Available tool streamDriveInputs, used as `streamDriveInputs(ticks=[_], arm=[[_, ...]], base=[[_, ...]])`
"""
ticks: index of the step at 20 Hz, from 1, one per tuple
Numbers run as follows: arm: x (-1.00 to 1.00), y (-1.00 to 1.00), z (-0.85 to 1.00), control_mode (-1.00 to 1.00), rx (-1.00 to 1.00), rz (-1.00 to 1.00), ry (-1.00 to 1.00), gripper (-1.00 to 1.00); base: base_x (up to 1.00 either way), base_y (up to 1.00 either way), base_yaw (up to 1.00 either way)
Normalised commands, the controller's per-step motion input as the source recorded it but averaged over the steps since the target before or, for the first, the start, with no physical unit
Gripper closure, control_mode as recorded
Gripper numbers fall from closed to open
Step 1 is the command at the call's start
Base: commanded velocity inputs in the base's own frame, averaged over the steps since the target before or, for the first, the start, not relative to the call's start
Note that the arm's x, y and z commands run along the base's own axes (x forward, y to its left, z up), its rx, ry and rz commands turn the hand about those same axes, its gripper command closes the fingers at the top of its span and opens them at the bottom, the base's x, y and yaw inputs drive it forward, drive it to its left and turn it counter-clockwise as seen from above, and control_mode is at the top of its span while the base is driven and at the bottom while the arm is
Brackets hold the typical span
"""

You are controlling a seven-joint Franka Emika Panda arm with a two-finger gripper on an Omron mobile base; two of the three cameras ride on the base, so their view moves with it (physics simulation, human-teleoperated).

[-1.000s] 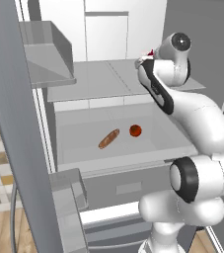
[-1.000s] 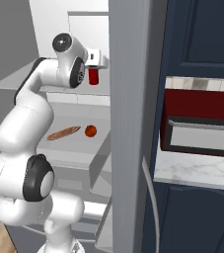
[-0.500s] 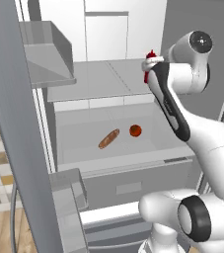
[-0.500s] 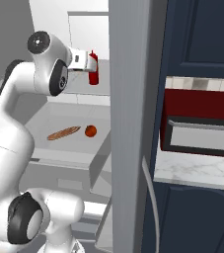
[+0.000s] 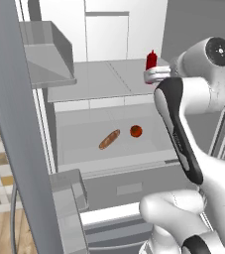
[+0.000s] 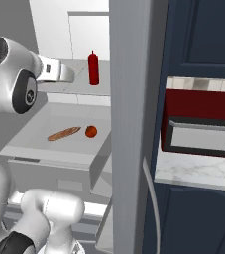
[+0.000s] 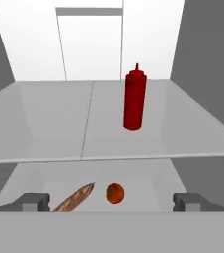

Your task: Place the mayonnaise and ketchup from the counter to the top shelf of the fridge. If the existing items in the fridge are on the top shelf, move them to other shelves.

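1. Ketchup (image 5: 151, 60): lower body hidden behind the white hand in the left base view.
2. Gripper (image 7: 111, 201): fingertips cut off low in the hand view; their near parts cannot be seen.
3. Brown loaf (image 7: 76, 197): near end cut off there.

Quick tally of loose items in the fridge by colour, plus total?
Red: 1, the tall red squeeze ketchup bottle standing upright on the pale grey top shelf.
Red-orange: 1, the small round fruit on the shelf below.
Brown: 1, the elongated loaf beside it.
Total: 3.
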Motion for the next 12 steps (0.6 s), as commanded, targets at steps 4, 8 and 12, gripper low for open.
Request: streamDriveInputs(ticks=[4,8,12], arm=[[-1.0,0.32,-0.05,-1.0,0.0,0.0,0.0,-1.0],[-1.0,0.27,-0.3,-1.0,0.0,0.0,0.0,-1.0],[-0.99,0.09,-0.28,-1.0,0.0,0.0,0.04,-1.0]], base=[[0.0,0.0,0.0],[0.0,0.0,0.0],[0.0,0.0,0.0]])
